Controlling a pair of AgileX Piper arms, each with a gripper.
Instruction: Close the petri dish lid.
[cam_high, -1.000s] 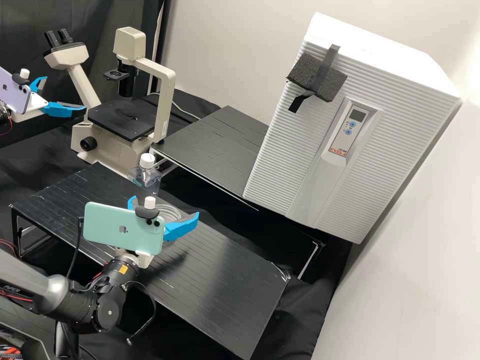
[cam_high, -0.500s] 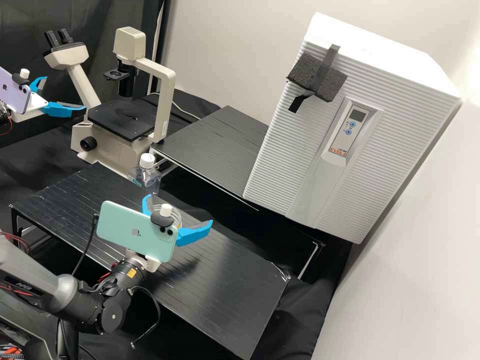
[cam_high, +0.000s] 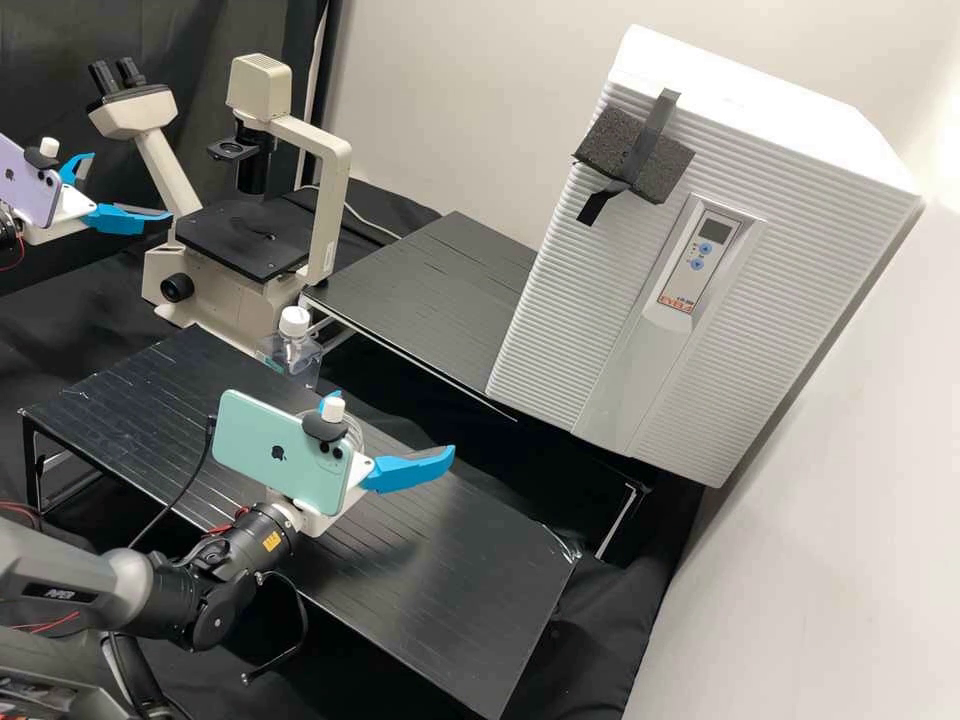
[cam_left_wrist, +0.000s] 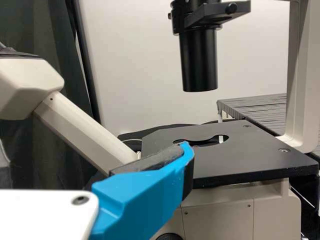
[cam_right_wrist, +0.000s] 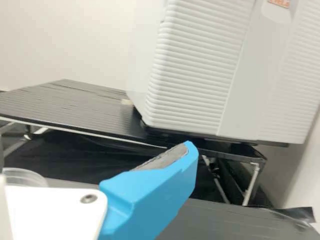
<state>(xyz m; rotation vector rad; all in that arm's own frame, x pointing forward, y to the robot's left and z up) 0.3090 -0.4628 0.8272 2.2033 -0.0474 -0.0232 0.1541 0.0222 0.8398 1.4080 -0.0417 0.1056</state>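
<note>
Use right gripper (cam_high: 392, 425), nearer than left gripper (cam_high: 130, 186), with fingers of both released and wide apart. Locate petri dish (cam_right_wrist: 25, 177) on black bench (cam_high: 480, 560), between right fingers in high view; ignore long axis, being round

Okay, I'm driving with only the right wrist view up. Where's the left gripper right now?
Observer: In the high view, the left gripper is up near the microscope.
Operator: I've got the dish at my edge. Anything between it and the microscope?
Observer: Yes, a clear bottle with a white cap.
Operator: And my right gripper, I only see one finger. Is it open?
Observer: Yes, the high view shows its two blue fingers apart.
</note>
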